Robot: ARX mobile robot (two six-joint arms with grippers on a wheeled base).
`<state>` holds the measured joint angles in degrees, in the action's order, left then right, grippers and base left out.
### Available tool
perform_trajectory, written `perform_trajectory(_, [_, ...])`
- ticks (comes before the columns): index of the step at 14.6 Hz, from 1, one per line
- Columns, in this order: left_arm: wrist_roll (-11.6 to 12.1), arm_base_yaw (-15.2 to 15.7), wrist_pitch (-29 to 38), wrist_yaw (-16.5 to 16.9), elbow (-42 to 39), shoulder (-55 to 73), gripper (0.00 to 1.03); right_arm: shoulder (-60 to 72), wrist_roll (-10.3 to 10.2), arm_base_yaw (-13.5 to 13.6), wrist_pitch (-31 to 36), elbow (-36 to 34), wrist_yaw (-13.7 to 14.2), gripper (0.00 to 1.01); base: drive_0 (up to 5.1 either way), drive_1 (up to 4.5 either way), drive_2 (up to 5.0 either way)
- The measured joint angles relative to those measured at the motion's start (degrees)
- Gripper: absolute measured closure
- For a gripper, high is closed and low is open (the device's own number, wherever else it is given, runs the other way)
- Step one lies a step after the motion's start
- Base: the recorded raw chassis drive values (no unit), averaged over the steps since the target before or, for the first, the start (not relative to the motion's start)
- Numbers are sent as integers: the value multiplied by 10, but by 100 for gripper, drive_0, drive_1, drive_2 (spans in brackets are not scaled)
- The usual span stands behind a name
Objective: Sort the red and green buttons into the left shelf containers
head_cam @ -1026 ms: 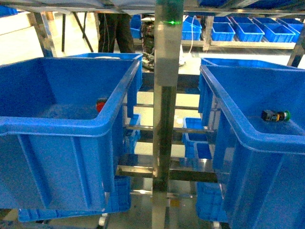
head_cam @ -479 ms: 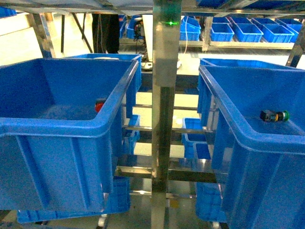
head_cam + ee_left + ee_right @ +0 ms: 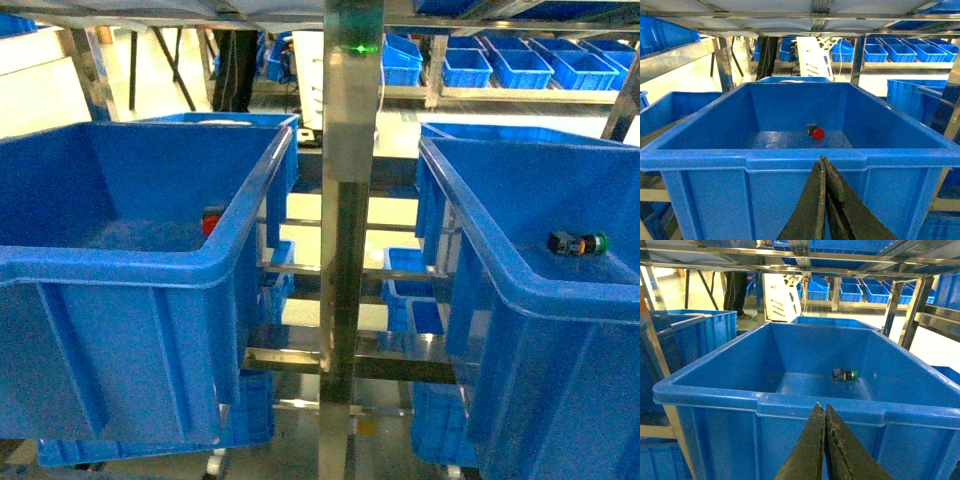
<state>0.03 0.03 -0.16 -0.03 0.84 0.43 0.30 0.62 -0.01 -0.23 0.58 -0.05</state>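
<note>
Two deep blue containers stand on the shelf. The red button (image 3: 817, 133) (image 3: 211, 219) lies on the floor of the left container (image 3: 110, 262) (image 3: 805, 159), toward its far side. A green button (image 3: 845, 374) (image 3: 577, 243) lies inside the right container (image 3: 540, 290) (image 3: 815, 406). My left gripper (image 3: 823, 161) is shut and empty, just outside the left container's near rim. Before the right container's near rim my right gripper (image 3: 822, 407) is shut with nothing in it. Neither gripper shows in the head view.
A steel shelf post (image 3: 345, 250) stands between the two containers. Smaller blue crates (image 3: 520, 65) fill the racks behind, and more sit on the lower shelf (image 3: 415, 300). A person's legs (image 3: 235, 70) stand at the back. Shelf beams (image 3: 790, 255) run overhead.
Both buttons and both containers stay where they were. The head view has shifted slightly, and the person at the back has moved a little.
</note>
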Motion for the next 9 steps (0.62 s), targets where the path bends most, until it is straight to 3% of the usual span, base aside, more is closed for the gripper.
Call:
perform_trajectory(1, [0,0,0,0,0,0,99,0,0,0,0,0,0,99,0,0,0])
perform_trajectory(2, [0,0,0,0,0,0,87,0,0,0,0,0,0,90,0,0,0])
perform_trajectory(9, [0,0,0,0,0,0,3,0,0,0,0,0,0,2,0,0,0])
